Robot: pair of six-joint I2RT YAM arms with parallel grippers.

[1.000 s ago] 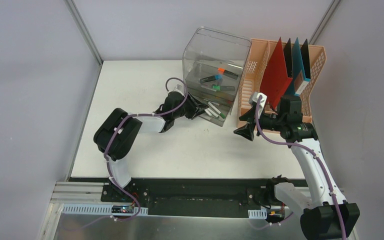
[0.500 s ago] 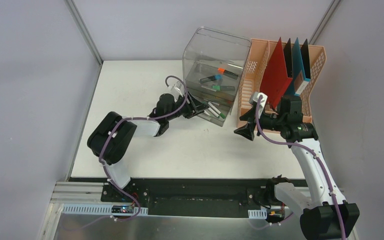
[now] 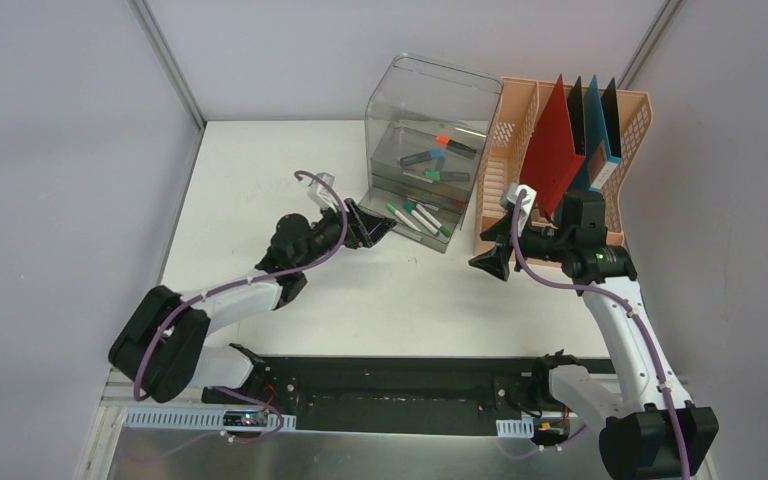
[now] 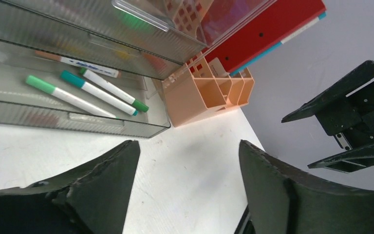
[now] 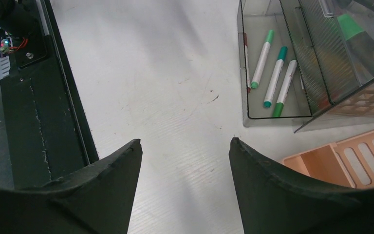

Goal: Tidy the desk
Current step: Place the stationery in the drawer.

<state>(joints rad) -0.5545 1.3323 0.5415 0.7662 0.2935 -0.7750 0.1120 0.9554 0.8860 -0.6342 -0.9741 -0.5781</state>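
White desk (image 3: 260,180) (grey walls (image 3: 60,150))

Open desk (image 3: 260,180) lies left and front; clear drawer unit (image 3: 425,100) and peach file rack (image 3: 501,160) block back right.

No wording can be read for certain. In the left wrist view, at about ten o'clock, a white marker (image 4: 85,65) lying in the clear open drawer (image 4: 53,119) bears a line of small blue print along its barrel, too blurred to make out. In the top view, at about two o'clock, a pale spine label (image 3: 601,172) on a teal folder (image 3: 593,120) is too small to read.
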